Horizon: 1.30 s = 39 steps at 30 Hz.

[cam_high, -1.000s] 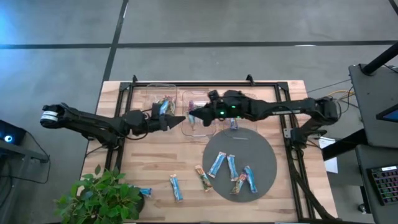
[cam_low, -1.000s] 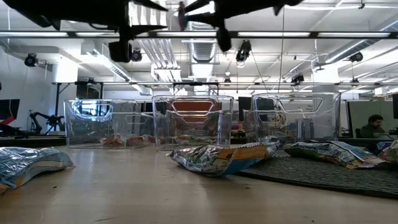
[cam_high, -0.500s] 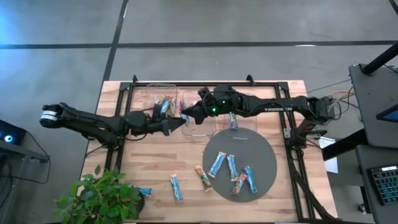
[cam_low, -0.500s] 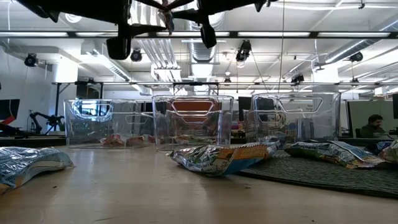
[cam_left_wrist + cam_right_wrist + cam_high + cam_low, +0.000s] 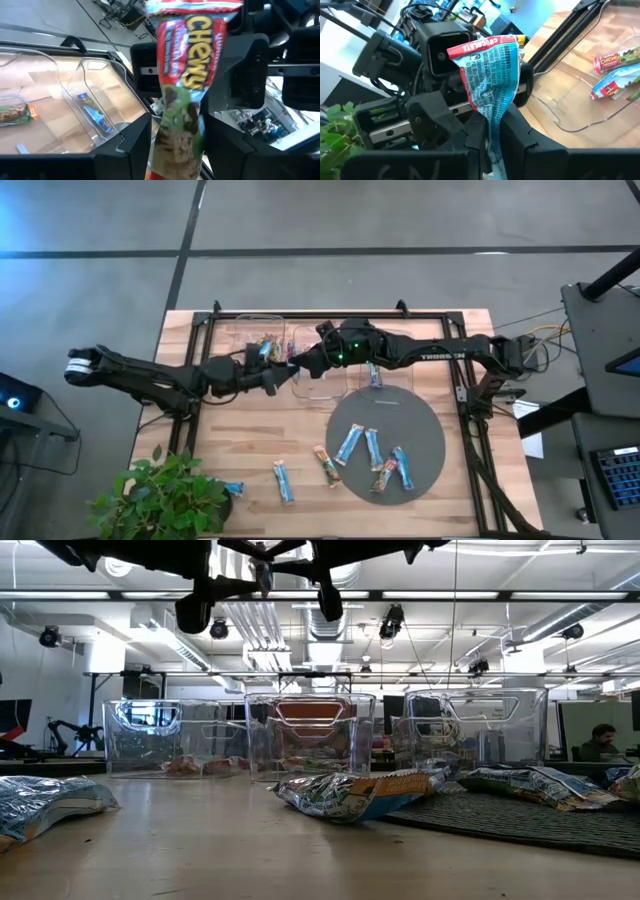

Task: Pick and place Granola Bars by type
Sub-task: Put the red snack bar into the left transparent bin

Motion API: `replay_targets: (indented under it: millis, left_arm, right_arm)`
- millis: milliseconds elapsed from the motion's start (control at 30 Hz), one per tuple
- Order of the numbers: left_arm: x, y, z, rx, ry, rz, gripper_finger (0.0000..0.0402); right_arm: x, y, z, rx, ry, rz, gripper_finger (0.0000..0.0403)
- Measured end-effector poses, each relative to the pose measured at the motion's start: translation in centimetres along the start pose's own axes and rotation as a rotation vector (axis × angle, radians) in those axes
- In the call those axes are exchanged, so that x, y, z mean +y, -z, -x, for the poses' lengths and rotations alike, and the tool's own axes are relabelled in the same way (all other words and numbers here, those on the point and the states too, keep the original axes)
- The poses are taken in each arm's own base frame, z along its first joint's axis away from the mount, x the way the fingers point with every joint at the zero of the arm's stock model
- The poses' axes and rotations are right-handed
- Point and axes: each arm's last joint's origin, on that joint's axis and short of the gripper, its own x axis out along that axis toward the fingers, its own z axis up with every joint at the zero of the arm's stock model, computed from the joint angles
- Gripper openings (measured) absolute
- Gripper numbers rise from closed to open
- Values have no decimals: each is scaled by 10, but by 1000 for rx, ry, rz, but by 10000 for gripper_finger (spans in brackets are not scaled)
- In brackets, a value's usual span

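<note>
High view: left gripper [image 5: 283, 373] & right gripper [image 5: 299, 363] met tip-to-tip above the clear bins [image 5: 318, 385], right clamped on one granola bar [image 5: 184, 90], left part open around it.

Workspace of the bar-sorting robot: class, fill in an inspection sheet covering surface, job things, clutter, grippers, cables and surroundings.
Surface: wooden table with a dark round mat.
Job's things: four granola bars on the mat, three loose bars on the wood, and others inside the clear bins.
Clutter: potted plant at the table's near left corner.
Grippers: left gripper and right gripper meet above the bins, the right gripping one Chewy bar, the left part open around it.
Cables: loose wires by the right arm's base.
Surroundings: seated person far behind the table.
</note>
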Motion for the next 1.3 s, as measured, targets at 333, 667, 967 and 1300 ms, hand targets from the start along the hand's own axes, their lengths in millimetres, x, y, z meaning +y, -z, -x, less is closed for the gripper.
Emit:
replay_targets:
  millis: [333, 667, 967, 1300]
  left_arm:
    - [3, 1, -4, 39, 18, -24, 147]
    - [5, 4, -5, 53, 5, -26, 127]
    - [8, 3, -5, 38, -24, -54, 125]
    - [24, -15, 7, -25, -226, -101, 125]
  right_arm:
    - [2, -2, -1, -7, -4, 0, 34]
    - [-1, -1, 0, 23, 8, -67, 99]
    - [12, -7, 15, 39, -26, -9, 231]
    - [24, -16, 93, -33, 389, 135, 291]
